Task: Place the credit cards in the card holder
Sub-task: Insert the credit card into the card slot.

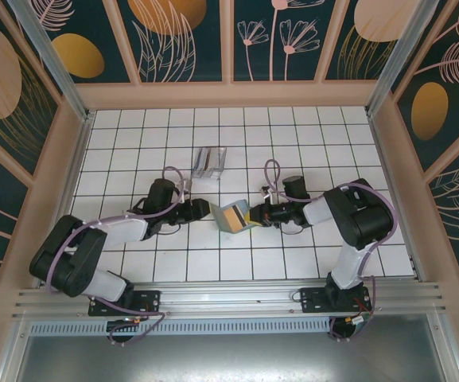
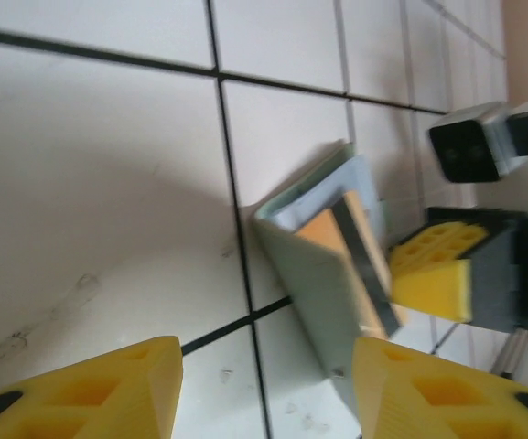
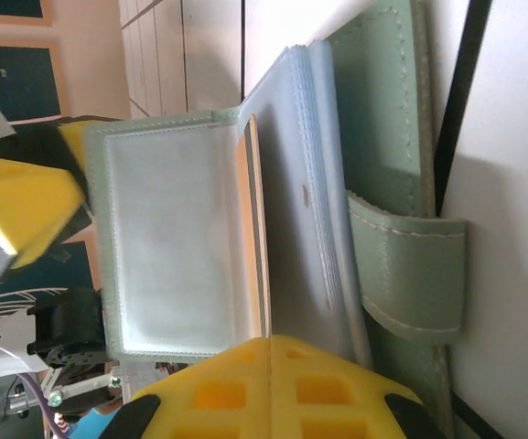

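On the white-tiled table (image 1: 134, 159), right tool (image 1: 254, 213) clamps card holder (image 1: 227, 220); left tool (image 1: 204, 209) spread apart.

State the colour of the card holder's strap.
The card holder's strap is sage green with pale stitching, clearest in the right wrist view.

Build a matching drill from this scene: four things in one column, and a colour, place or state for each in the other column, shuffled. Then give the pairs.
1 card holder
2 credit card
3 left gripper
4 clear box

a orange-yellow with a dark stripe
b set farthest back
c sage green, standing open
d jaws apart, holding nothing

Pairs: 1c, 2a, 3d, 4b
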{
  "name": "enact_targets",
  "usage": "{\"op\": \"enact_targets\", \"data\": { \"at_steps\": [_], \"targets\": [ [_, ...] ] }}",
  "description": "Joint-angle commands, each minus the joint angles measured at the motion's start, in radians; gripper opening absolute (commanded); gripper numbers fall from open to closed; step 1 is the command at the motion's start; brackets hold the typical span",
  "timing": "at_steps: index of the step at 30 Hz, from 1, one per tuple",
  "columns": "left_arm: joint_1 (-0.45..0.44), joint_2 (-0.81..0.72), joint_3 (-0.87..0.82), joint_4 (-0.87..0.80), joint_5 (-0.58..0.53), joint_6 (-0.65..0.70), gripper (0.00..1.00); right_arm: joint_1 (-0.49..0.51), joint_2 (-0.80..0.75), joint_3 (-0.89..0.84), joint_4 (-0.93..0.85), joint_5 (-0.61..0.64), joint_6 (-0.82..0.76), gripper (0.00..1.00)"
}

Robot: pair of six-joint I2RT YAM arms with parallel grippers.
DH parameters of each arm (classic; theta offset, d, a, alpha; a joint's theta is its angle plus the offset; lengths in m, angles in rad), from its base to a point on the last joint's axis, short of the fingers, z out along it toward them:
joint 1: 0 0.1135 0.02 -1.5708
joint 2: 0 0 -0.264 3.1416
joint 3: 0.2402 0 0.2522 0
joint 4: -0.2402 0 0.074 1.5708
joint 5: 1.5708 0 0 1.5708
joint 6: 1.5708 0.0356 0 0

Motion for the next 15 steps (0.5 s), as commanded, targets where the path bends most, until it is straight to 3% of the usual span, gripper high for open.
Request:
{"op": "enact_targets", "data": {
  "at_steps": [1,5,11,15],
  "targets": [
    [0.011,-0.021,-0.027,0.03,0.102,-0.013,0.5,0.005,0.019,-0.003,0.058,-0.034,0.02,0.0],
    [0.005,0.065,-0.017,0.051,0.183,-0.015,0.45,0.009,0.025,-0.006,0.072,-0.028,0.03,0.0],
    [-0.009,0.173,0.005,0.003,0.096,0.046,0.21,0.018,0.037,-0.008,0.097,-0.028,0.055,0.0],
    [-0.009,0.195,0.008,-0.001,0.06,0.057,0.13,0.022,0.039,-0.004,0.092,-0.027,0.063,0.0]
  ]
}}
